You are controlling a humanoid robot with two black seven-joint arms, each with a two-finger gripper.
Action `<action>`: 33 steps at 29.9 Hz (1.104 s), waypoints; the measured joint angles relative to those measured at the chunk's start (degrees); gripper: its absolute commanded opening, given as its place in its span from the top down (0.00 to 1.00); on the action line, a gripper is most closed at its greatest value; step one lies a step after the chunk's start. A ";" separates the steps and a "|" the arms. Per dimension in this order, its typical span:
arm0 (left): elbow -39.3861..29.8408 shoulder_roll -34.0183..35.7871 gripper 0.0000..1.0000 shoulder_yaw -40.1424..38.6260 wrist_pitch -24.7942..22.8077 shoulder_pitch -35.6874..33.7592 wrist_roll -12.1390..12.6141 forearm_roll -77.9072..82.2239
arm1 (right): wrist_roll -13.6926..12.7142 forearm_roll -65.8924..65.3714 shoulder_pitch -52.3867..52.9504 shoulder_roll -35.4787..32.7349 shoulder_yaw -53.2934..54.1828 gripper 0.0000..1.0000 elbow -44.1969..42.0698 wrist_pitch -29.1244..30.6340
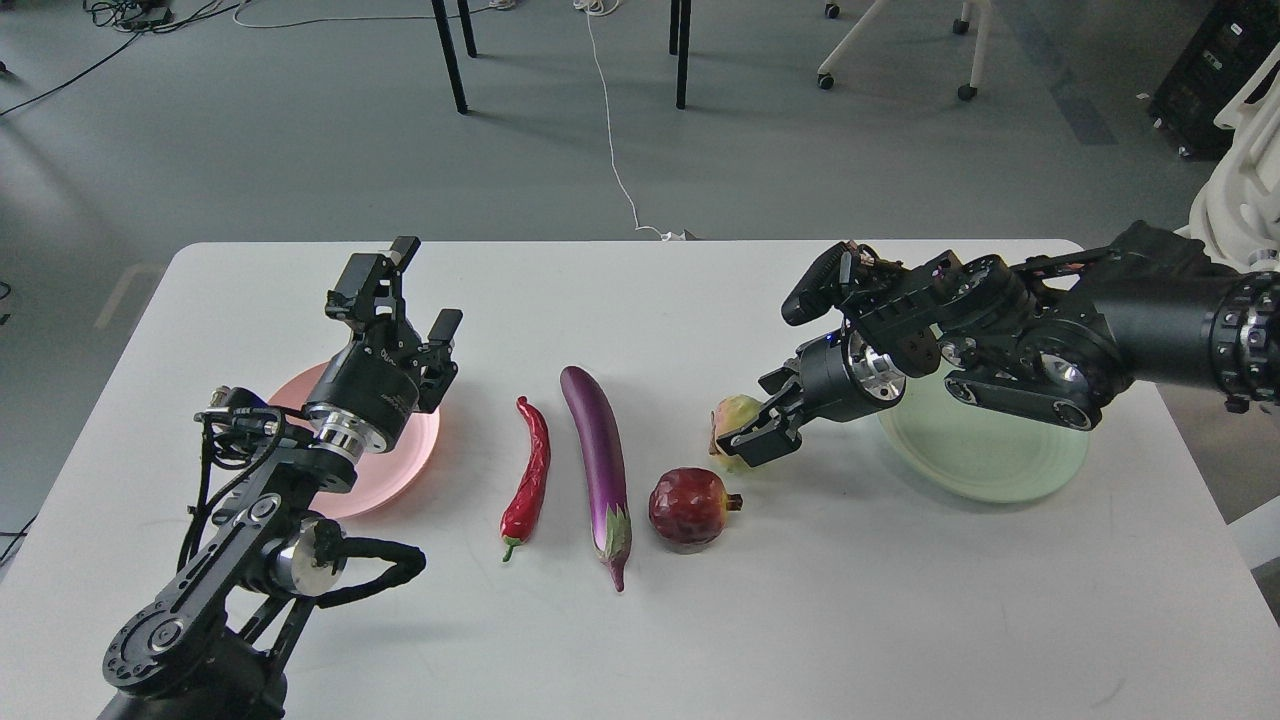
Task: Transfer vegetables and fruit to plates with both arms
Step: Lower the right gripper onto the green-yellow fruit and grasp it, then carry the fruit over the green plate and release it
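A red chili pepper (530,465), a purple eggplant (598,452) and a dark red pomegranate (690,505) lie in a row at the table's middle. The yellow-green fruit (729,415) sits behind the pomegranate, partly hidden by my right gripper (745,435), which is down over it with its fingers spread around it. My left gripper (420,290) is open and empty above the far edge of the pink plate (405,465). The pale green plate (985,450) lies at the right, partly under my right arm.
The white table (900,610) has free room along its front and back. Chair and table legs and cables stand on the floor beyond the far edge.
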 measured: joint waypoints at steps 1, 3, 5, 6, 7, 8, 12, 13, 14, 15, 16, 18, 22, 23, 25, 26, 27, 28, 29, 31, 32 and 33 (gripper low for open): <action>0.00 0.00 0.01 0.00 0.00 0.00 0.00 0.01 | 0.00 0.00 -0.29 0.19 0.00 0.02 -0.26 -0.34; 0.00 -0.01 0.01 0.00 0.01 0.00 0.00 0.02 | 0.00 0.00 -1.03 0.59 0.00 0.05 -0.86 -1.15; 0.00 -0.03 0.01 0.00 0.01 0.00 0.00 0.03 | 0.00 0.00 -1.73 1.01 0.00 0.07 -1.45 -1.75; 0.00 -0.05 0.01 0.00 0.01 0.01 0.00 0.03 | 0.00 0.00 -2.05 1.28 0.00 0.09 -1.70 -2.05; 0.00 -0.06 0.01 0.00 0.01 0.01 0.00 0.03 | 0.00 -0.01 -2.31 1.49 -0.03 0.10 -1.82 -2.29; 0.00 -0.06 0.01 0.00 0.01 0.01 0.00 0.03 | 0.00 -0.05 -2.52 1.65 -0.11 0.12 -1.91 -2.53; 0.00 0.03 0.01 0.00 0.01 0.01 0.00 0.03 | 0.00 0.01 -2.75 1.90 -0.93 0.25 -2.02 -3.64; 0.00 0.04 0.01 0.00 0.01 0.01 0.00 0.03 | 0.00 0.05 -2.78 1.91 -1.10 0.29 -2.03 -4.15; 0.00 0.06 0.01 0.00 0.01 0.01 0.00 0.03 | 0.00 0.09 -2.81 1.94 -1.24 0.32 -2.03 -4.64; 0.00 0.06 0.01 0.00 0.01 0.01 0.00 0.03 | 0.00 0.10 -2.84 2.00 -1.39 0.35 -2.03 -5.13; 0.00 0.06 0.01 0.00 0.00 0.01 0.00 0.03 | 0.00 0.10 -2.84 2.04 -1.56 0.40 -2.03 -5.51; 0.00 -0.02 0.01 0.00 0.00 0.01 0.00 0.03 | 0.01 0.18 -2.84 2.08 -2.00 0.44 -2.04 -5.96; 0.00 -0.16 0.01 0.00 -0.04 0.01 0.00 0.03 | 0.02 0.19 -2.77 1.85 -2.50 0.45 -1.91 -6.47; 0.00 -0.16 0.01 0.00 -0.06 0.01 -0.01 0.03 | 0.02 0.20 -2.67 1.70 -2.52 0.44 -1.82 -6.55; 0.00 -0.15 0.01 0.00 -0.07 0.01 -0.02 0.03 | 0.02 0.21 -2.25 1.21 -2.53 0.44 -1.61 -7.01; 0.00 -0.12 0.01 0.00 -0.08 0.01 -0.02 0.03 | 0.03 0.23 -1.89 0.84 -2.53 0.44 -1.53 -7.45; 0.00 -0.08 0.01 0.00 -0.08 0.01 -0.02 0.03 | 0.02 0.24 -1.26 0.27 -2.51 0.45 -1.51 -8.02; 0.00 -0.02 0.01 0.00 -0.08 0.01 -0.02 0.03 | 0.02 0.26 -0.40 -0.40 -2.43 0.45 -1.51 -8.64; 0.00 0.09 0.01 0.00 -0.09 0.01 -0.02 0.03 | 0.02 0.26 0.68 -1.18 -2.36 0.45 -1.51 -9.20; 0.00 0.44 0.01 0.00 -0.13 0.01 -0.02 0.03 | 0.02 0.28 2.74 -2.87 -2.21 0.45 -1.54 -10.09; 0.00 0.59 0.01 0.00 -0.15 0.01 -0.02 0.03 | 0.01 0.27 3.80 -3.95 -2.15 0.44 -1.48 -10.45; 0.00 0.71 0.01 0.00 -0.16 0.01 -0.07 0.03 | 0.02 0.28 4.66 -5.00 -2.10 0.44 -1.36 -10.80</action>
